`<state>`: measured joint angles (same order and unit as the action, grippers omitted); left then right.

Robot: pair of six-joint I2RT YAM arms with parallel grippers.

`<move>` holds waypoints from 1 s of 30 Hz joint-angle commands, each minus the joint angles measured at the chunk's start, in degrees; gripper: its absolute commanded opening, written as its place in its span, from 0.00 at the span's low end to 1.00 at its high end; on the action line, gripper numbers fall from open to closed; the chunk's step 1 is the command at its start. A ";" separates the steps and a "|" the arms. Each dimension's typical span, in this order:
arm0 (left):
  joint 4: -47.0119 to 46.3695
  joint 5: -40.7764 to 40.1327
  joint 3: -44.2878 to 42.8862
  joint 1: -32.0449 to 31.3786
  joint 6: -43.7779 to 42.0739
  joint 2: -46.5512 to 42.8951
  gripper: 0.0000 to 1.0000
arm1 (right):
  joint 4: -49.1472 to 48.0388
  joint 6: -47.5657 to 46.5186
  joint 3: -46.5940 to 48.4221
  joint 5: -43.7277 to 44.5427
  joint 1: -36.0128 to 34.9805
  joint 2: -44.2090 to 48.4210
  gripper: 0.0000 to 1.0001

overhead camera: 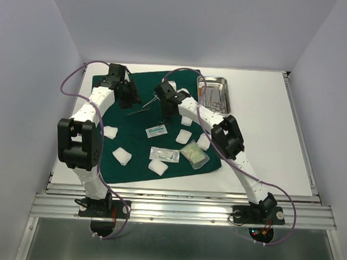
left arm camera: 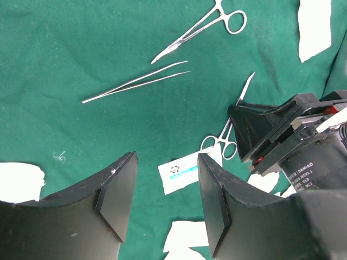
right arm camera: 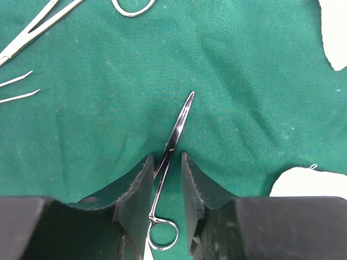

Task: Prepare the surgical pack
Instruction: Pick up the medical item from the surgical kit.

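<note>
Right gripper (right arm camera: 167, 157): fingers part-open, straddling the shanks of the curved ring-handled forceps (right arm camera: 176, 122). The forceps lie flat on the green drape (right arm camera: 244, 81), and no clamping is visible. They are judged to be rigid, light, thin, slippery steel. Grip across the shanks close to the box joint. Left gripper (left arm camera: 167, 157): fingers apart and empty, above the drape. The cloth is soft and may bunch. Beyond it: white counter (overhead camera: 266, 140), steel tray (overhead camera: 213, 78) at the far side, pale walls (overhead camera: 185, 26).

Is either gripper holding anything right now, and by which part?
Nothing yet. The right gripper straddles the forceps at the shanks, near the box joint, a gap showing. The left gripper is open and empty.
</note>
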<state>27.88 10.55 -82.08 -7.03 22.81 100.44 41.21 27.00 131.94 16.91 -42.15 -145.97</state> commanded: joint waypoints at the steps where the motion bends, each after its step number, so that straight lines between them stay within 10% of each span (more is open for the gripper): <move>1: -0.63 0.88 0.70 0.08 -0.92 -2.80 0.59 | 1.07 -0.81 0.86 2.08 -0.48 -1.95 0.32; 10: -0.63 -0.09 1.31 0.08 -1.45 -3.32 0.59 | 0.54 -2.22 1.39 2.96 -0.48 0.60 0.01; 30: 0.16 -2.02 0.78 0.00 -3.38 -4.12 0.59 | -0.34 -4.06 3.76 -0.03 2.60 8.95 0.01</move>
<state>27.75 8.95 -81.12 -7.03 20.84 99.94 42.00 23.53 132.33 17.78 -40.36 -142.37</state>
